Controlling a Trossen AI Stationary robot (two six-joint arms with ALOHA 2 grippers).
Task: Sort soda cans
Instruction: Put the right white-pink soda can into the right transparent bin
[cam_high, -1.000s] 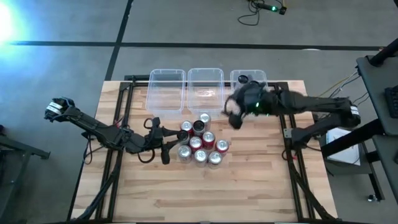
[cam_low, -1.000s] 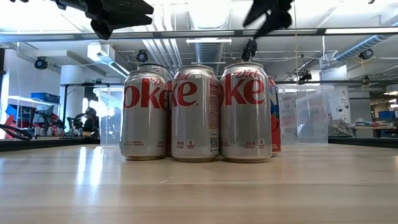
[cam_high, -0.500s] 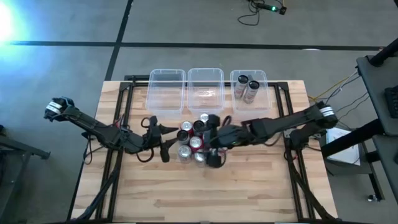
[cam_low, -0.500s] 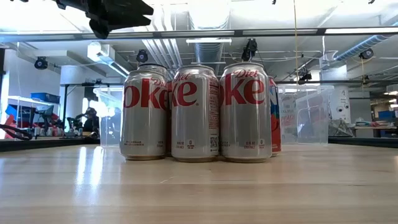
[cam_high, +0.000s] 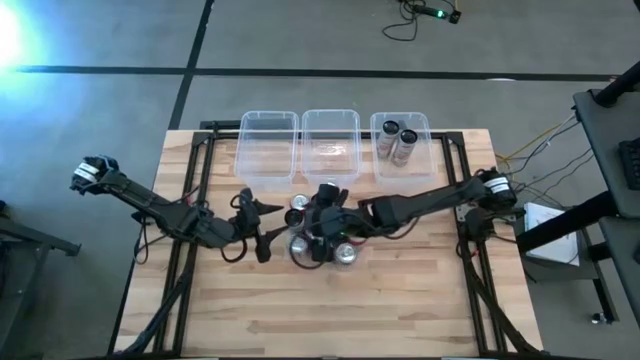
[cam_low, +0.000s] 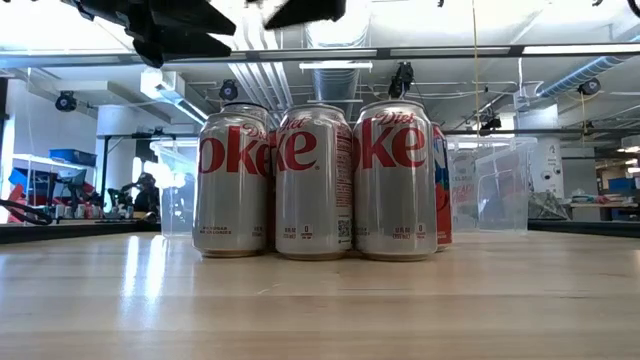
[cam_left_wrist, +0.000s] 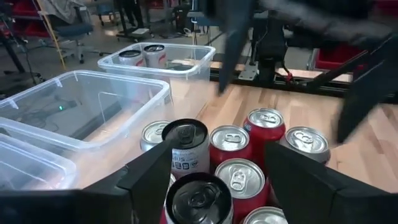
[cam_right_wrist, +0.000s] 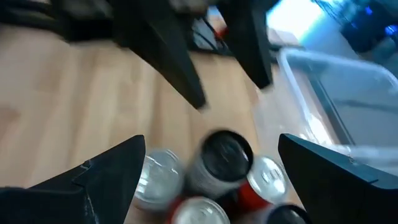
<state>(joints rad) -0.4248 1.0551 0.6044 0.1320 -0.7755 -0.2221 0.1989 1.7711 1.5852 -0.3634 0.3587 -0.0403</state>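
Several soda cans (cam_high: 345, 254), silver, red and black, stand upright in a tight cluster at the table's middle. In the low view three silver cans (cam_low: 313, 182) form its near row. My right gripper (cam_high: 306, 238) hovers open above the cluster, a black can (cam_right_wrist: 221, 157) below the gap between its fingers. My left gripper (cam_high: 265, 232) is open at the cluster's left side, above the table, facing the cans (cam_left_wrist: 229, 147). Two more cans (cam_high: 398, 143) lie in the right clear bin (cam_high: 425, 150).
Three clear plastic bins stand in a row along the far edge: left bin (cam_high: 268, 148), middle bin (cam_high: 330, 145) and the right bin. Bare wood lies near the front edge (cam_high: 330, 310) and at both sides of the cluster.
My right gripper has swung from beside the right bin toward the table's left and near edge, and now hovers over the can cluster. The cans on the table have stayed where they were.
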